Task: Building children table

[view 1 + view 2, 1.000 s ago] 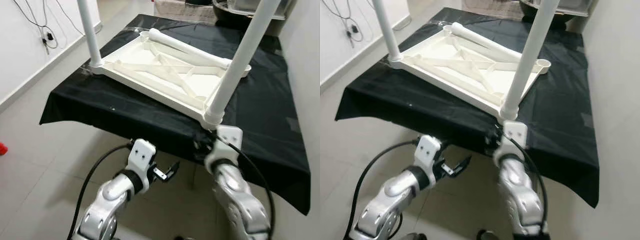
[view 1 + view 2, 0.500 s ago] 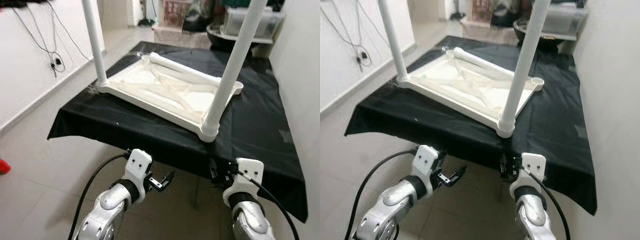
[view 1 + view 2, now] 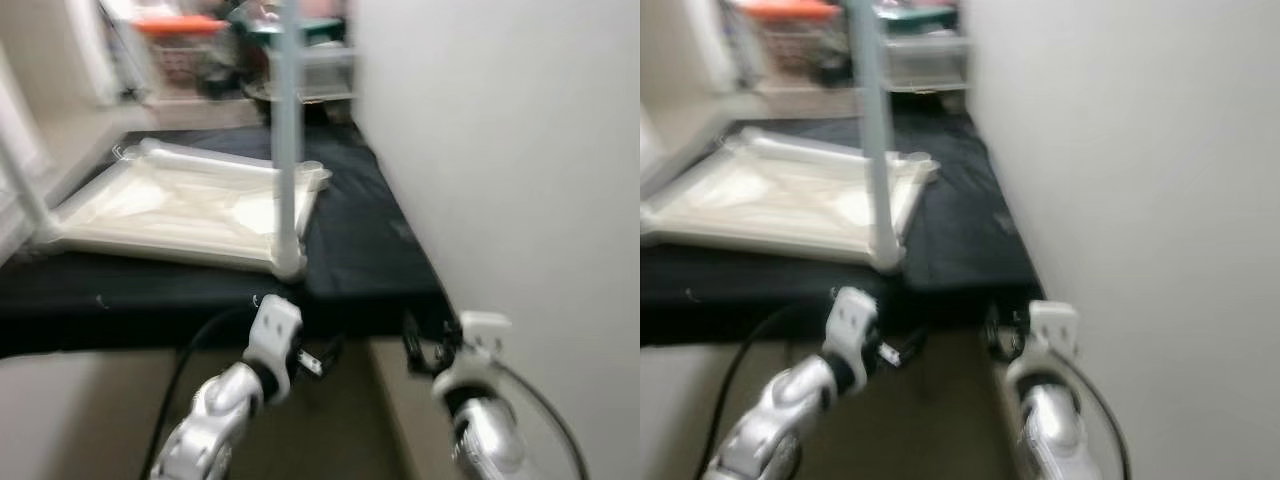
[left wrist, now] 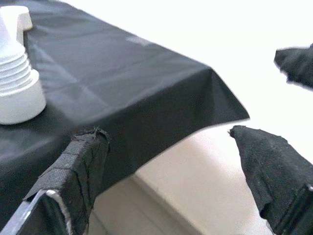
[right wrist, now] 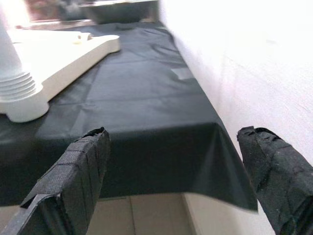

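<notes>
I'm mid-assembly here, between leg fittings as far as I can judge, and the head views are smeared. Taking the upturned white tabletop point(image 3: 180, 215) as my landmark: it lies ribbed side up on the surface under a black cloth point(image 3: 360, 250), with one leg point(image 3: 20, 165) standing at its left near corner and another leg point(image 3: 288, 140) screwed upright into its right near corner, threaded base point(image 5: 19, 95) seated in the socket. A third leg point(image 3: 200, 158) looks to be lying along the tabletop's far edge, not fitted. My left hand point(image 3: 318, 360) is held in front of the tabletop's right near corner, a little above the cloth's height, fingers point(image 4: 78, 166) spread wide with nothing between them. My right hand point(image 3: 425, 352) sits further right of that corner, close to the white wall point(image 3: 500, 150), also wide open and empty. Next I'd need a steady view, then a reach across the tabletop for the loose leg to bring it to an empty far socket point(image 3: 312, 168).
</notes>
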Robot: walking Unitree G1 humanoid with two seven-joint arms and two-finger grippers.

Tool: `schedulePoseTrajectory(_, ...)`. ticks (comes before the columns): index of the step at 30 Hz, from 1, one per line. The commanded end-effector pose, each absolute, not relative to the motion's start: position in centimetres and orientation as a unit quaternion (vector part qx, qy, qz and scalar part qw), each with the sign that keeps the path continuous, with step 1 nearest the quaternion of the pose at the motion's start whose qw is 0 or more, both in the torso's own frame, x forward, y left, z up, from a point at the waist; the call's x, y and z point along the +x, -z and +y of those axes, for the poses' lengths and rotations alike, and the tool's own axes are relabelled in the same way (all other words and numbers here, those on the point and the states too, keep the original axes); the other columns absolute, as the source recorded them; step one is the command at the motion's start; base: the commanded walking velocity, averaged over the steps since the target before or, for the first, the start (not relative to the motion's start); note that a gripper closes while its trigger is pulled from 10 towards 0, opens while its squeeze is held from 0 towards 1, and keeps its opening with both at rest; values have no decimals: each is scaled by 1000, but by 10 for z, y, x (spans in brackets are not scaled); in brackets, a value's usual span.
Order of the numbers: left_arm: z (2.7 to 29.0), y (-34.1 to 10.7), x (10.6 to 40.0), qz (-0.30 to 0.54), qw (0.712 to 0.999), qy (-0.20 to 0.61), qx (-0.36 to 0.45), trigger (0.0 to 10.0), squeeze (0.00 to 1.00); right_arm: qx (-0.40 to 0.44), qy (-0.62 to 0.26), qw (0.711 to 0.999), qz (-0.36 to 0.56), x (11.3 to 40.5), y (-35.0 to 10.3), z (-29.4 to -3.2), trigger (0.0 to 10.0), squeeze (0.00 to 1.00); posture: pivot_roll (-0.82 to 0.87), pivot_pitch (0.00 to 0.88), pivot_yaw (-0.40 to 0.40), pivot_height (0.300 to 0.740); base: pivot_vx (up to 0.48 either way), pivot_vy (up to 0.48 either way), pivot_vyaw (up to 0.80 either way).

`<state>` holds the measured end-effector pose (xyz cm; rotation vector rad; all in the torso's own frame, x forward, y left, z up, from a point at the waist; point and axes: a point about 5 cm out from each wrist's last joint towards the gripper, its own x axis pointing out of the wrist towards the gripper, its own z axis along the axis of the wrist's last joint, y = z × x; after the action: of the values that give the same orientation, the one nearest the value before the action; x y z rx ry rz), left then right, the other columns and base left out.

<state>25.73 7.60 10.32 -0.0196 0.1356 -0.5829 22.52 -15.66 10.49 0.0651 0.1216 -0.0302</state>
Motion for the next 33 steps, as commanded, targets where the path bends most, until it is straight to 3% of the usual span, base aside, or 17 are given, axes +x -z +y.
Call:
schedulePoseTrajectory(1,80,-98,257,75,957,279,-4,10000,0,35,-4,997,62,227,-103,-149,10000,0,64,0,-65,740,-285,0,0)
schedulePoseTrajectory(13,79,-102,258,59,962,266,15,10000,0,45,-50,997,48,226,-108,-136,10000,0,57,0,-57,740,-371,0,0)
schedulePoseTrajectory(22,87,-108,250,25,968,240,65,10000,0,-14,-124,992,20,221,-112,-121,10000,0,64,0,-74,740,0,0,0)
schedulePoseTrajectory(33,75,-109,250,21,962,263,68,10000,0,5,-88,996,21,225,-112,-128,10000,0,57,0,-76,740,0,0,715)
